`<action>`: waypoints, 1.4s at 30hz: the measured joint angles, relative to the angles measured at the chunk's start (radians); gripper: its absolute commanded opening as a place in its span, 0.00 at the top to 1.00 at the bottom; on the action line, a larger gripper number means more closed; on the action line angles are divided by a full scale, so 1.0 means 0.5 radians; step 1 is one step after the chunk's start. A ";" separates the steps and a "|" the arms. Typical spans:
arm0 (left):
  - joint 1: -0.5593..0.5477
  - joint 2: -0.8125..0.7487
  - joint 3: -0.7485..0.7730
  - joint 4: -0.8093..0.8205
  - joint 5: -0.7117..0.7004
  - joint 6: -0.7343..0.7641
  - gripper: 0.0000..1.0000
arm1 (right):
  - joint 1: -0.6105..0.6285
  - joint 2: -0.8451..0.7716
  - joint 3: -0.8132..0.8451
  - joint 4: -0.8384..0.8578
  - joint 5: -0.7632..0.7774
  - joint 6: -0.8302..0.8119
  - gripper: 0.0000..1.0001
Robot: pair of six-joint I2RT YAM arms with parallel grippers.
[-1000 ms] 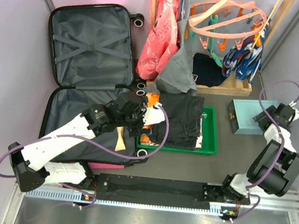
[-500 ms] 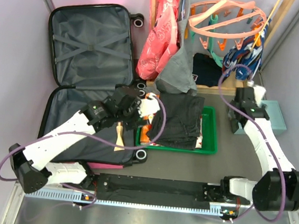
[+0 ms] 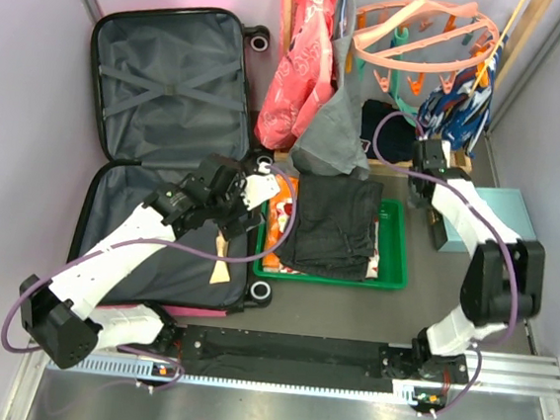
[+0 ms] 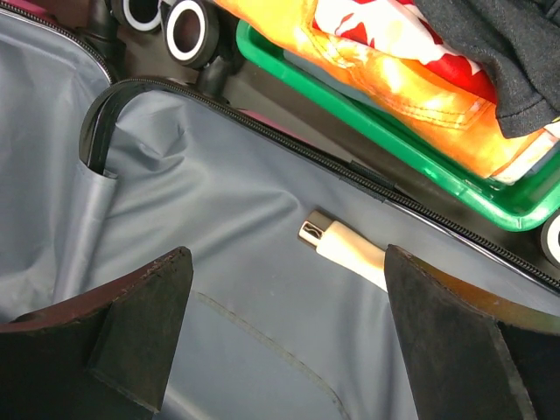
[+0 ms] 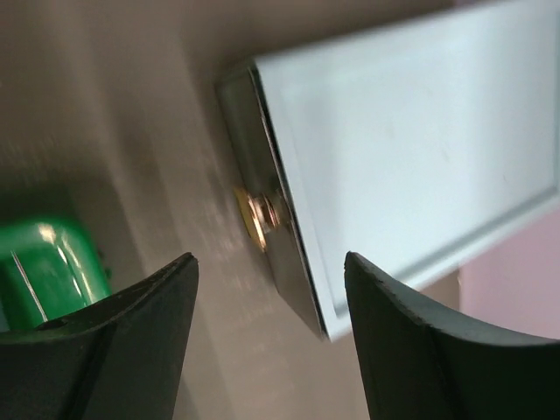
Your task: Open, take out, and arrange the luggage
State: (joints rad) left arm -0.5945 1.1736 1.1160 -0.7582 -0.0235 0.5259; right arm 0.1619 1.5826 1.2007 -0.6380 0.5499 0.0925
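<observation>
The hot-pink luggage (image 3: 167,90) lies opened flat along the tabletop's left edge. The left gripper (image 4: 287,262) hangs over its near half's grey lining, jaws released wide, above a cream handle (image 4: 346,249). The right gripper (image 5: 269,267), jaws released and empty, faces the pale teal box (image 5: 411,149) near the right edge.

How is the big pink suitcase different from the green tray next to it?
The suitcase is much bigger than the tray. The suitcase is grey inside with a pink shell; the tray is bright green. The suitcase shows just one small cream thing, while the tray is piled with folded clothes. Both lie open side up, right beside each other.
</observation>
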 measured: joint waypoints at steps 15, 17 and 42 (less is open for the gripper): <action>0.155 0.063 0.000 -0.002 -0.016 0.000 0.06 | -0.230 0.536 0.314 0.365 -0.237 -0.227 0.73; 0.167 0.067 0.000 -0.002 -0.016 0.000 0.07 | -0.214 0.460 0.211 0.439 -0.278 -0.237 0.78; 0.176 -0.045 0.030 -0.011 0.072 0.003 0.07 | 0.039 -0.301 -0.389 -0.063 -0.622 0.027 0.23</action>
State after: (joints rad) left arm -0.5064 1.1511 1.1309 -0.7639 0.0124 0.5274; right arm 0.1814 1.4322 1.0061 -0.6693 0.2390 0.1059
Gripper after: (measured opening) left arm 0.937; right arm 0.239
